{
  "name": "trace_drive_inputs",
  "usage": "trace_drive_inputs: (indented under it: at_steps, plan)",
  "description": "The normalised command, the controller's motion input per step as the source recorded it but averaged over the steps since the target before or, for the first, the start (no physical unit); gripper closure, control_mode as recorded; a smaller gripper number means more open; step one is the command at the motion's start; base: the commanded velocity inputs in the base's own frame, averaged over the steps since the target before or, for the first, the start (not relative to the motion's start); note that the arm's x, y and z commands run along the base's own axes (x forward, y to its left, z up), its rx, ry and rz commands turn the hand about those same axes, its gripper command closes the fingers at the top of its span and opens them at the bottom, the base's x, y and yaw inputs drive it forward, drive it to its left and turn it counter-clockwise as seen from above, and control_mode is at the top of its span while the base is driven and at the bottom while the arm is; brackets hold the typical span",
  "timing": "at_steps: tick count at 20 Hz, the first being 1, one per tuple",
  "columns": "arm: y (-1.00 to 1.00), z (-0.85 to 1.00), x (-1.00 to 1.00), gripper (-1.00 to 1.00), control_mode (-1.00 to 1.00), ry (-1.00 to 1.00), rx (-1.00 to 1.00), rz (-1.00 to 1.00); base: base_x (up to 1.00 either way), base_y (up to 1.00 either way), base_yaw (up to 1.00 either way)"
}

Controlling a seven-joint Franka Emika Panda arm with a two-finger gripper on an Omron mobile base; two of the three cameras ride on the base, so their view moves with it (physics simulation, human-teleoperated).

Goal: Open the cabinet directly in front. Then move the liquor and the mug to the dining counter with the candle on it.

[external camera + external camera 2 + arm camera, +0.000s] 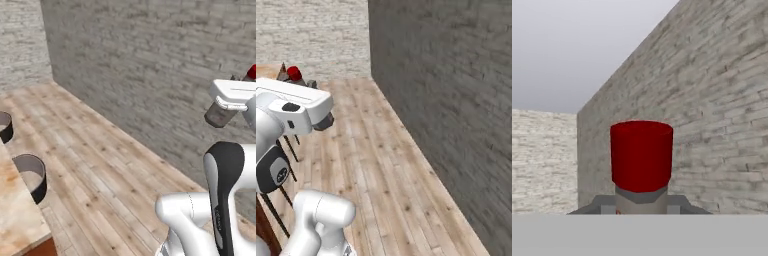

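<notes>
My gripper point(641, 202) is shut on the liquor point(641, 157), a grey-clear bottle with a red cap, gripped at the neck just under the cap. In the left base view the liquor point(219, 114) hangs tilted below the white hand at the upper right, high above the floor. The right base view shows my gripper point(296, 79) at the upper left with the liquor's red cap point(294, 73) poking up behind the hand. A corner of the dining counter point(14, 202) lies at the lower left. The cabinet, the mug and the candle are out of view.
A grey brick wall point(150, 70) runs along the right side over a wooden plank floor point(100, 165). Two black round stools point(31, 176) stand beside the counter's edge, and thin dark stool legs point(287, 150) show at the left of the right base view.
</notes>
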Motion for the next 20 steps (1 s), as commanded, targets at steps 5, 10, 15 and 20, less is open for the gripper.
trace_drive_inputs:
  at_steps: [5,10,15,20]
  plan:
    - [0.0,0.0,0.0,1.0,1.0,0.0,0.0,0.0,1.0,-0.57,0.57]
    - [0.0,0.0,0.0,1.0,1.0,0.0,0.0,0.0,1.0,-0.75,0.44]
    - [0.0,0.0,0.0,1.0,1.0,0.0,0.0,0.0,1.0,-0.25,0.39]
    - [0.0,0.0,0.0,1.0,1.0,0.0,0.0,0.0,1.0,-0.23,0.28]
